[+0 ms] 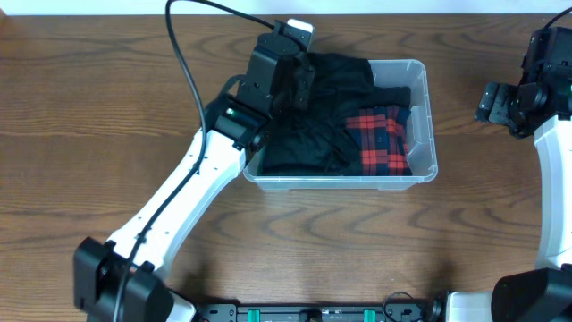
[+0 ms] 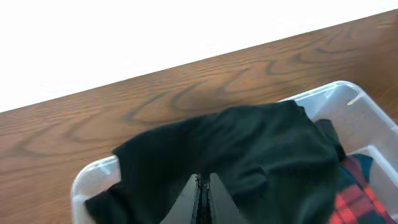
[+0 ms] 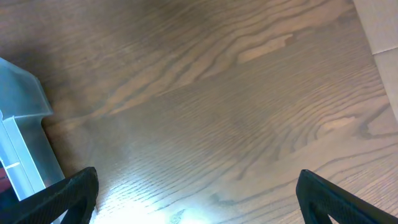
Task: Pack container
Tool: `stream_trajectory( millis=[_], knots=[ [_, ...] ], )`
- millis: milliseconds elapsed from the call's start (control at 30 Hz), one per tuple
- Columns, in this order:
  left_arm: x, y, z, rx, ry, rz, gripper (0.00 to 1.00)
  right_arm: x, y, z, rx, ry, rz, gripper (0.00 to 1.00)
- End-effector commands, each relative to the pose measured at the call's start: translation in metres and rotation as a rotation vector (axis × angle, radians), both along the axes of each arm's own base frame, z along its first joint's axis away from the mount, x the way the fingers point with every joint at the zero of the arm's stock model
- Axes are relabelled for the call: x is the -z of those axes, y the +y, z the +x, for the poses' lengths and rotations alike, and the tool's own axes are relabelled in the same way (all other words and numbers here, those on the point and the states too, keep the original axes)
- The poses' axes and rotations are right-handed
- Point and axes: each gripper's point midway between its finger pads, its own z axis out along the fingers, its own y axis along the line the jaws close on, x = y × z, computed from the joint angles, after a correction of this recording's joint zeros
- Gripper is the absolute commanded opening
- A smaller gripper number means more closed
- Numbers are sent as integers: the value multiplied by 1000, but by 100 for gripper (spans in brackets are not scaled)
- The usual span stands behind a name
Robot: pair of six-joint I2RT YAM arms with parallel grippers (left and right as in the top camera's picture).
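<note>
The container [image 1: 427, 107] is a clear plastic bin standing at the back middle of the table. A black garment [image 1: 313, 125] fills its left and middle. A red and black plaid cloth [image 1: 380, 139] lies at its right end. My left gripper [image 1: 301, 87] hangs over the bin's back left part. In the left wrist view that gripper [image 2: 204, 180] is shut, its fingertips together over the black garment [image 2: 249, 149], and nothing shows between them. My right gripper [image 1: 487, 103] is off to the right of the bin. It stands wide open [image 3: 198, 177] above bare wood.
A black cable [image 1: 183, 63] runs from the back edge along the left arm. The bin's corner [image 3: 22, 93] shows at the left of the right wrist view. The table's far edge is close behind the bin [image 2: 93, 177].
</note>
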Motion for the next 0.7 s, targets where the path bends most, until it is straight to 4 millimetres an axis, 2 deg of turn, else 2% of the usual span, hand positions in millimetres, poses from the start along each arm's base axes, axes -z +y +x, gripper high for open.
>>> stream_trajectory(
  millis=[0, 233, 367, 467, 567, 667],
  knots=[
    [35, -6, 13, -4, 46, 26, 6, -2, -4, -3, 12, -4, -10, 99],
    [105, -19, 43, -20, 82, 60, 6, -2, -4, -3, 11, -4, -10, 99],
    [166, -19, 39, -16, 195, 125, 6, -2, -4, -3, 12, -4, -10, 99],
    [198, -17, 32, -13, 267, 168, 6, -2, -4, -3, 12, -4, -10, 99],
    [213, -15, 29, -12, 296, 186, 6, -2, -4, -3, 12, -4, -10, 99],
    [206, -17, 31, -13, 277, 175, 6, -2, -4, -3, 12, -4, -10, 99]
  ],
)
